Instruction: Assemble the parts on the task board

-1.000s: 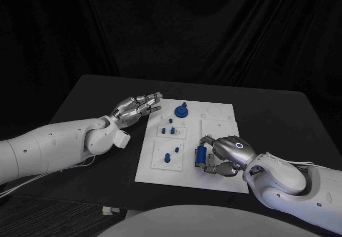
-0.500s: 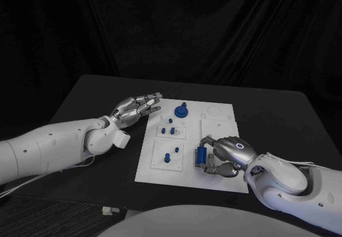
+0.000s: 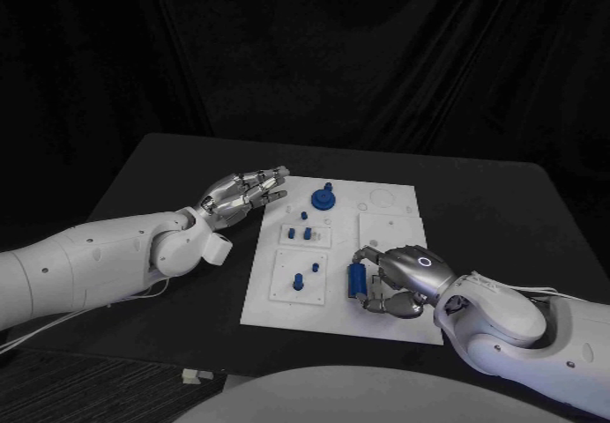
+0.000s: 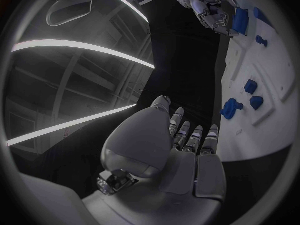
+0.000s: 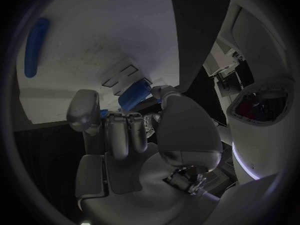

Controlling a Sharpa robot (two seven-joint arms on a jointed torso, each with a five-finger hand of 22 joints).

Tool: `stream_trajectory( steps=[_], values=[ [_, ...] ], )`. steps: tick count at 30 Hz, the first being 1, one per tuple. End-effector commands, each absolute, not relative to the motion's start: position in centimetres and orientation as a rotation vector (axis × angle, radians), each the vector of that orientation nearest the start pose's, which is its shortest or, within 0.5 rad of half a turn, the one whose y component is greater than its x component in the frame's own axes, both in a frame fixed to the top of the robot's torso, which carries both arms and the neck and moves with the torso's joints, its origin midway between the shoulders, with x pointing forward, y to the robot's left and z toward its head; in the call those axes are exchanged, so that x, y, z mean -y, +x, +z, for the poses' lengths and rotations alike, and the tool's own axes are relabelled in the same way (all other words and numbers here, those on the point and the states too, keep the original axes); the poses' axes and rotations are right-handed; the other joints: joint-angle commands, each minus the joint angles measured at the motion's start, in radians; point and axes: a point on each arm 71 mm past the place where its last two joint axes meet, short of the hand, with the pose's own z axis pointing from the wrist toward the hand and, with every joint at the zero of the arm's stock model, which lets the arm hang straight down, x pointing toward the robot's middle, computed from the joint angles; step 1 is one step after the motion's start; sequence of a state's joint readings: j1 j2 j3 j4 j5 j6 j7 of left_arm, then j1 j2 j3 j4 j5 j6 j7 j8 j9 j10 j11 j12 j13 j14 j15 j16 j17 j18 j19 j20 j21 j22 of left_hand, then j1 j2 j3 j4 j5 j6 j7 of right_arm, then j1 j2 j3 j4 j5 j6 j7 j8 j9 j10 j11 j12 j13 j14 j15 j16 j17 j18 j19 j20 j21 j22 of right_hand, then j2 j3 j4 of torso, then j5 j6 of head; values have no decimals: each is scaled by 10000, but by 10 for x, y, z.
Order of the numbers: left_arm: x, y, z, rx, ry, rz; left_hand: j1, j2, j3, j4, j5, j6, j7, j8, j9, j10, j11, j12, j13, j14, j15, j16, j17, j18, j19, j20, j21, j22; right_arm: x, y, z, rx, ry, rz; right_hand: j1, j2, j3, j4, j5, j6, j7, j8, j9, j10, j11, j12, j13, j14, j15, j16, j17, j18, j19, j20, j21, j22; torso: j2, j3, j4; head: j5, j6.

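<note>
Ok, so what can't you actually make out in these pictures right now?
- Head view: the right hand covers part of the long blue part, so its grip is unclear.
- Right wrist view: the fingers hide most of a blue part.
- Head view: the small blue pegs on the task board are too small to tell apart.

This looks like a robotics lab or test cell. A matte black table [image 3: 166, 176] stands before heavy black curtains [image 3: 318, 62], and long white strip lights [image 4: 81, 47] run across the ceiling above the table.
</note>
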State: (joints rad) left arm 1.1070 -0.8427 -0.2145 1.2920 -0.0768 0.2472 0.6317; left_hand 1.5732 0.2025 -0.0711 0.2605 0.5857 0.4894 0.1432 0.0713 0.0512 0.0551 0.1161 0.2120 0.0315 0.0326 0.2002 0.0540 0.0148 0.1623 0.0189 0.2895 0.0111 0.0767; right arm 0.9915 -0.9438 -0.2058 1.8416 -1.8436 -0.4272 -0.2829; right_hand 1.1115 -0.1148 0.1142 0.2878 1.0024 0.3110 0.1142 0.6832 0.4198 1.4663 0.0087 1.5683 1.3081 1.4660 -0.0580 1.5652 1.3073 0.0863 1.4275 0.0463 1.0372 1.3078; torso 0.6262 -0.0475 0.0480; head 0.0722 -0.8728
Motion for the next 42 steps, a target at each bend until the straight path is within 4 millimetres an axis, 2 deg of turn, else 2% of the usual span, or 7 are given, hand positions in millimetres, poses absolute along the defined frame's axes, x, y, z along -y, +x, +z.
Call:
stream_trajectory(
  steps=[1, 21, 33, 34, 36, 38, 42],
  values=[
    [-256, 463, -276, -16003, -10058, -18934, 81, 26, 50, -11, 61, 46, 33, 42, 16, -20, 61, 26, 11, 13, 59, 43, 16, -37, 63, 41, 50, 9, 162, 340, -285, -17889, -4326, 6498, -67, -45, 65, 18, -62, -84, 26, -65, -93, 1045, 69, 25, 2627, 1044, 61, 45, 2617, 103, 26, 72, -92, 1339, -4, 0, 9, -1, 2],
    [-256, 462, -277, -16064, -10100, -18915, 77, 36, 71, -6, 61, 33, 38, 42, 15, -20, 68, 27, 11, 12, 59, 44, 16, -40, 64, 40, 49, 7, 164, 342, -289, -18351, -4407, 6026, -301, -19, 76, 20, -739, -189, 274, -1117, -1477, 1045, 271, 25, 2627, 997, 232, -60, 2445, 149, -72, 224, -405, 1271, -4, 1, 5, 20, 2],
    [-256, 462, -278, -16103, -10116, -18919, 75, 47, 92, 0, 61, 26, 45, 42, 13, -22, 76, 24, 10, 12, 60, 46, 16, -43, 72, 41, 55, 30, 166, 342, -289, -18349, -4274, 5896, -386, 138, -44, 12, -1784, 39, 359, -2026, -2432, 1045, 357, 25, 2627, 962, 311, -142, 2312, 183, -102, 314, -598, 1232, 2, 1, 11, 4, 2],
    [-256, 462, -278, -16107, -10118, -18919, 75, 47, 92, 0, 61, 26, 45, 42, 13, -22, 76, 24, 10, 12, 60, 46, 16, -43, 72, 41, 55, 30, 166, 342, -289, -18345, -4271, 5899, -387, 135, -91, 9, -1996, -39, 344, -2213, -2571, 1045, 343, 25, 2627, 961, 301, -145, 2308, 187, -102, 307, -613, 1229, 1, 1, 12, 1, 2],
    [-256, 462, -278, -16118, -10123, -18917, 74, 49, 95, 1, 62, 27, 46, 43, 13, -21, 77, 25, 10, 12, 60, 45, 16, -43, 78, 41, 58, 44, 166, 342, -289, -18340, -4265, 5901, -353, 126, -265, 5, -3023, -287, 304, -2651, -2866, 1045, 312, 25, 2627, 949, 273, -175, 2261, 196, -112, 282, -676, 1217, -1, 2, 12, -3, 2],
    [-256, 462, -278, -16124, -10126, -18915, 74, 50, 97, 1, 62, 29, 46, 43, 13, -21, 78, 25, 10, 11, 60, 45, 16, -43, 76, 41, 57, 40, 166, 342, -289, -18332, -4254, 5902, -309, 129, -360, 10, -3444, -368, 292, -2793, -2972, 1045, 301, 25, 2627, 946, 264, -183, 2249, 199, -115, 274, -709, 1212, -6, 2, 7, 5, 2],
    [-256, 462, -278, -16131, -10132, -18906, 74, 51, 99, 1, 62, 31, 47, 43, 14, -22, 79, 25, 10, 10, 60, 44, 16, -43, 76, 41, 56, 36, 166, 342, -288, -18275, -4216, 5938, -60, -30, -1042, 54, -6256, -990, 156, -3480, -3355, 1045, 190, 25, 2627, 904, 180, -287, 2091, 239, -165, 206, -966, 1155, -7, 2, 2, 19, 2]
  ],
)
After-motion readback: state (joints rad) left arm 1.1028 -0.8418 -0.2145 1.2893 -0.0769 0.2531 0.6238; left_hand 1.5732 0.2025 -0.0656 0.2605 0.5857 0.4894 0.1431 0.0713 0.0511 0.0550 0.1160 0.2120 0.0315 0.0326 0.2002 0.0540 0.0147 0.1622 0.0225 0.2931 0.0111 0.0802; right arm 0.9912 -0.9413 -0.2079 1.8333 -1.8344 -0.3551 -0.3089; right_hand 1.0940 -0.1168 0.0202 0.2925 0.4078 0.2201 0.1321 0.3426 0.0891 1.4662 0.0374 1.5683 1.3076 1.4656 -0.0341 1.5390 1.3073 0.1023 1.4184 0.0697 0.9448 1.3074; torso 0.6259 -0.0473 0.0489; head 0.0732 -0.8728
